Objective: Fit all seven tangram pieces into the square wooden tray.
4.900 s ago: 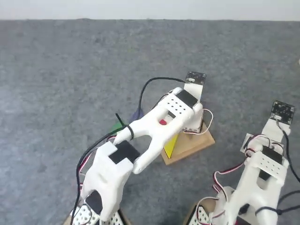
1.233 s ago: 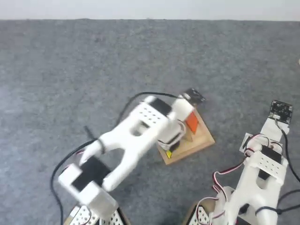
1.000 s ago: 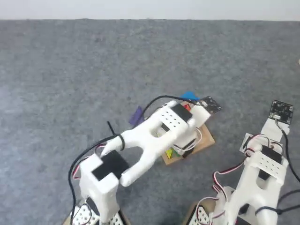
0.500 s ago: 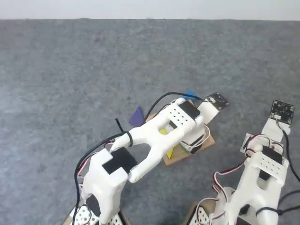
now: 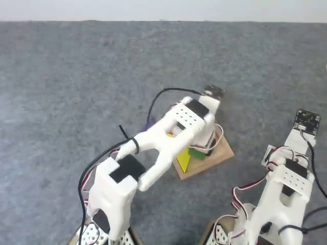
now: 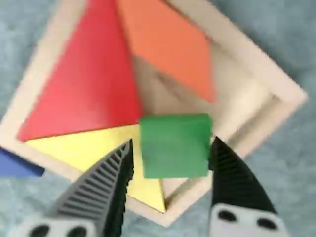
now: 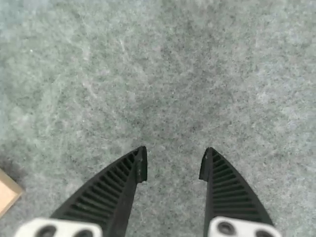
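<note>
In the left wrist view my left gripper (image 6: pixel 172 148) is opening around a green square (image 6: pixel 174 145), a finger at each side. It hangs over the square wooden tray (image 6: pixel 256 98). In the tray lie a red triangle (image 6: pixel 89 94), an orange piece (image 6: pixel 170 44) and a yellow triangle (image 6: pixel 94 150). A blue piece (image 6: pixel 15 165) lies just outside the tray's rim. From above, the left arm (image 5: pixel 179 127) covers most of the tray (image 5: pixel 222 153); the green square (image 5: pixel 196 152) and the yellow triangle (image 5: pixel 183 162) peek out beneath it. My right gripper (image 7: pixel 174 163) stands open over bare carpet.
A purple piece (image 5: pixel 149 124) lies on the grey carpet beside the left arm, partly hidden by it. The right arm (image 5: pixel 288 184) stands at the right, apart from the tray. A tan wooden corner (image 7: pixel 6 193) shows at the edge of the right wrist view.
The left arm's wrist has swung back to the left over the tray with the green square. The blue piece seen from above earlier is now hidden. The right arm has not moved.
</note>
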Robot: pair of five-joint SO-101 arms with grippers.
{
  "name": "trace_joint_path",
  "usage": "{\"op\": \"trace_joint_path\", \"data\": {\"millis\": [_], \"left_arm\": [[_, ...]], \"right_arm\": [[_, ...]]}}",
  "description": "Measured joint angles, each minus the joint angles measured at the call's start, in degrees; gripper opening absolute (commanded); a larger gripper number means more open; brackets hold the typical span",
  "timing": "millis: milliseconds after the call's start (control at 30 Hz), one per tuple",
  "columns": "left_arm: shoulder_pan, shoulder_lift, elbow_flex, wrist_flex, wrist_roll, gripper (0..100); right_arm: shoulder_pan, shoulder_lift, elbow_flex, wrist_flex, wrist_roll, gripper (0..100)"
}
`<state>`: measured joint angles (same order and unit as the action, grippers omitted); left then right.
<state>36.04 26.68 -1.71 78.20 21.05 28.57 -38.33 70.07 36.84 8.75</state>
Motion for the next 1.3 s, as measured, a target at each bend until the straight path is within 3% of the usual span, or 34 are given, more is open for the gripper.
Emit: {"op": "trace_joint_path", "data": {"millis": [567, 933, 1300], "left_arm": [[-4.4, -2.9, -2.3, 0.5, 3.2, 27], [-11.3, -1.4, -0.4, -7.9, -3.0, 26], [-8.7, 0.4, 3.3, -8.4, -7.8, 26]], "right_arm": [[-0.2, 0.0, 0.0, 0.0, 0.0, 18.4], [-0.2, 0.0, 0.0, 0.0, 0.0, 18.4], [-0.2, 0.0, 0.0, 0.0, 0.0, 18.4]]}}
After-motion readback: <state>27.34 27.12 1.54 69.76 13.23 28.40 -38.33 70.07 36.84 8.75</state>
